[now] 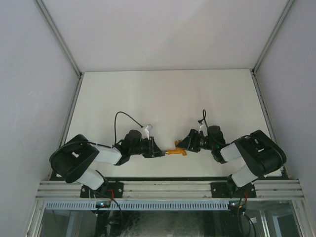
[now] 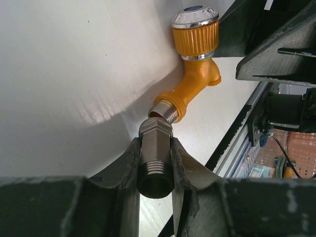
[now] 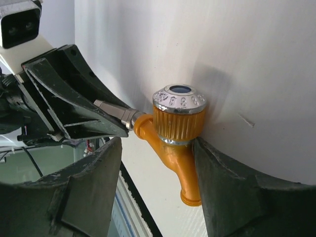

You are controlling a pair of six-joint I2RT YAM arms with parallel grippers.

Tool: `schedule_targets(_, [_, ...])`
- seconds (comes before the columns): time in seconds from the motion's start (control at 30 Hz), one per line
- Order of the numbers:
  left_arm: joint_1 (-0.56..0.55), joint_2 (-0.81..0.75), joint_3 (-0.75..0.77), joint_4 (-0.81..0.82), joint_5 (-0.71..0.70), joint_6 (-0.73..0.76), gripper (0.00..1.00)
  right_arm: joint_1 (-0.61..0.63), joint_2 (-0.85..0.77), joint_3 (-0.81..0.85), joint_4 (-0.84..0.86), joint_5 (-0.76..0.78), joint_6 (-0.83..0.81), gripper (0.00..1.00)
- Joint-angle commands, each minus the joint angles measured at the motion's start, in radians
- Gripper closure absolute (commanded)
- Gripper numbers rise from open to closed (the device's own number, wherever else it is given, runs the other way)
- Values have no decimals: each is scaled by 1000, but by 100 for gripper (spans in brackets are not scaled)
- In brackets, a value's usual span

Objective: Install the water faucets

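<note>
Two grippers meet head-on just inside the near edge of the white worktop [image 1: 163, 94], about midway along it. The left gripper [image 2: 155, 148] is clamped tight on a grey metal pipe fitting [image 2: 155, 160], one finger [image 2: 129, 168] pressed against each side of it and its hexagonal end poking out past the tips. The orange-yellow tap [image 2: 195, 74] sits right at that end: its threaded end touches the mouth of the fitting at a slant, with the bent spout and blue-centred knob beyond. The right gripper [image 3: 157, 143] straddles the tap with its jaws partly apart. One finger [image 3: 222, 177] lies against the tap's body and the other [image 3: 91, 177] stands off with a clear gap, so it has no grip on it. Whether the tap rests on the worktop I cannot tell.
</note>
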Motion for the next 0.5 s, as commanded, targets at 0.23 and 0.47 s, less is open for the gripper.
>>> schedule_targets(0.23, [3,44,99,84,30,-19,100,5,160,-8,369,-82,145,44])
schedule_targets(0.47, [3,56,114,83,37,-20,100,27,242,11,476,-62,197,49])
